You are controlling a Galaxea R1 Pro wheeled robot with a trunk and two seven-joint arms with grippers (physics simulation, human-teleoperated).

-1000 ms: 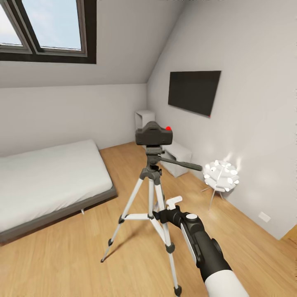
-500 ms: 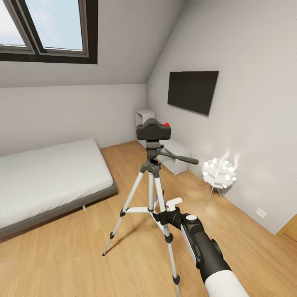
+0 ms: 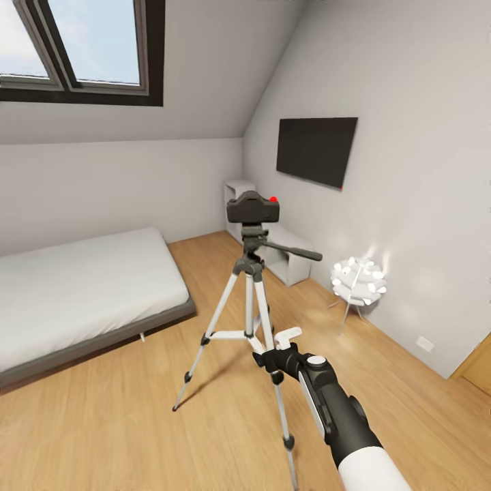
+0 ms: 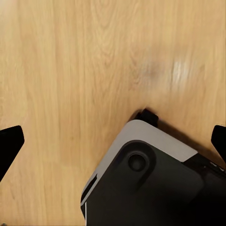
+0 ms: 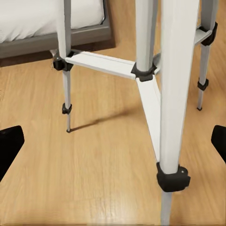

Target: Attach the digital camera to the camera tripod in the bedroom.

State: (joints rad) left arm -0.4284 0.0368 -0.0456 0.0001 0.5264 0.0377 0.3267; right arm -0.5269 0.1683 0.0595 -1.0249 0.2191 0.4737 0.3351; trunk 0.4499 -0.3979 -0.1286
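**A:** so where's the digital camera [image 3: 253, 207] sitting right now?

**B:** On top of the camera tripod [image 3: 249, 320], right on its dark head, red button up. The pan handle sticks out toward the wall with the black TV [image 3: 316, 151]. The tripod stands on the wood floor [image 3: 123, 416] in the middle of the bedroom, between the low bed [image 3: 82, 293] and the little glowing lamp [image 3: 357, 280]. White cube shelves [image 3: 273, 239] sit in the corner behind it, skylight [image 3: 78, 48] overhead.

**A:** and the arms?

**B:** The right gripper [image 3: 286, 337] is low, just beside 1 of the tripod's 3 legs, around the spreader joint. From the right wrist view the legs [image 5: 172, 89] are close up and both fingertips [image 5: 9, 143] sit far apart at the frame edges, so it's spread wide, holding nothing.

**A:** left one?

**B:** The left gripper [image 4: 113, 141] points down at the floor over part of the robot's own base [image 4: 150, 179]. Fingertips wide apart too, nothing between them.
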